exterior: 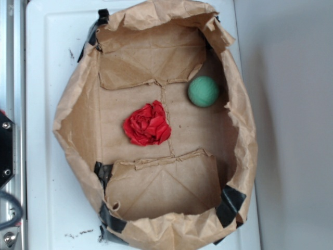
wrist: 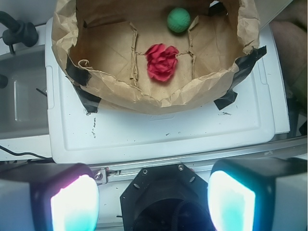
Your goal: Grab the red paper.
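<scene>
The red paper (exterior: 148, 124) is a bright red crumpled wad lying on the floor of the brown paper bag (exterior: 73, 120), near its middle. It also shows in the wrist view (wrist: 161, 61), far ahead of the gripper. My gripper (wrist: 153, 202) is open and empty, its two glowing pads (wrist: 73, 204) wide apart, well back from the bag over the robot's base. The gripper does not show in the exterior view.
A round green ball (exterior: 203, 91) lies in the bag beside the red paper, also in the wrist view (wrist: 178, 20). The bag's crinkled walls, taped with black tape (exterior: 229, 203), stand on a white tray (exterior: 41, 67). A metal rail (wrist: 202, 161) and black mount lie below the gripper.
</scene>
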Controlling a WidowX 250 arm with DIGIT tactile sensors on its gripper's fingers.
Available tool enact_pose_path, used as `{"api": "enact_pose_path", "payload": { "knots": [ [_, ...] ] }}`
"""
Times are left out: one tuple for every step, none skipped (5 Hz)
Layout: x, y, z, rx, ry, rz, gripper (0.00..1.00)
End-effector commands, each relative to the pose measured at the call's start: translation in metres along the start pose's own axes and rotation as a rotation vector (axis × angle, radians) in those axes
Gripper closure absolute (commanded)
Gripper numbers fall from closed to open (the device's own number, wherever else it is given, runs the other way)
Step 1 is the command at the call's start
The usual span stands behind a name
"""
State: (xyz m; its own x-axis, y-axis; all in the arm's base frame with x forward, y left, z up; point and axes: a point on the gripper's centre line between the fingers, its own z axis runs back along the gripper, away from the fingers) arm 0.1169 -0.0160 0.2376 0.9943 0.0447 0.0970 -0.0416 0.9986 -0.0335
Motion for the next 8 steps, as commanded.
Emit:
{"api": "enact_pose_path", "payload": {
  "knots": [
    [0.000,0.000,0.000,0.000,0.000,0.000,0.00],
    [0.050,0.006,-0.005,-0.047,-0.023,0.035,0.00],
    [0.099,0.019,-0.026,-0.048,-0.020,0.069,0.00],
    [0.131,0.033,-0.052,-0.043,-0.018,0.090,0.00],
    [0.154,0.043,-0.103,-0.025,-0.039,0.049,0.00],
    [0.149,0.040,-0.153,-0.003,-0.024,-0.022,0.00],
    [0.153,0.045,-0.188,0.010,0.018,-0.033,0.00],
    [0.138,0.042,-0.231,0.038,0.093,-0.044,0.00]
  ]
}}
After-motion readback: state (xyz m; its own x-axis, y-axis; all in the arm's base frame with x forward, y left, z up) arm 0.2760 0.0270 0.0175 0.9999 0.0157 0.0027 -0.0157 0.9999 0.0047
